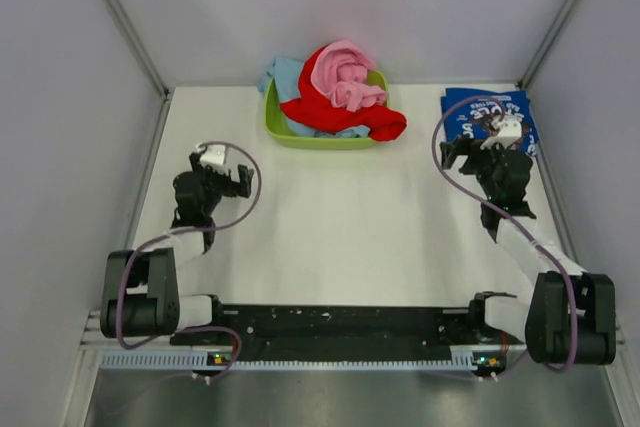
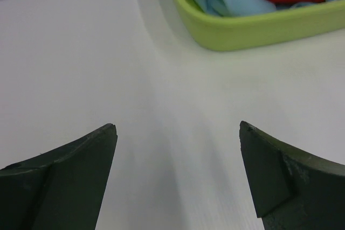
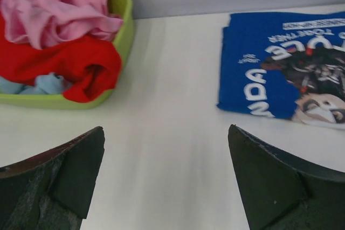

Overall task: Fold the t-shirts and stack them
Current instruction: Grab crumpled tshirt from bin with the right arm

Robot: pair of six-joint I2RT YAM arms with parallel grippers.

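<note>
A royal blue t-shirt (image 1: 487, 112) with cartoon print lies folded flat at the back right; it also shows in the right wrist view (image 3: 280, 68). A pink shirt (image 1: 342, 75), a red shirt (image 1: 335, 112) and a light blue shirt (image 1: 283, 75) lie crumpled in the lime green tub (image 1: 318, 139). My right gripper (image 1: 462, 152) is open and empty over the bare table, just left of the royal blue shirt's near edge. My left gripper (image 1: 238, 179) is open and empty over the table, near-left of the tub (image 2: 253, 28).
White walls with metal corner posts (image 1: 125, 22) enclose the table at back and sides. Bare white tabletop (image 1: 340, 237) lies between the two arms. The arm bases and a black rail (image 1: 340, 325) run along the near edge.
</note>
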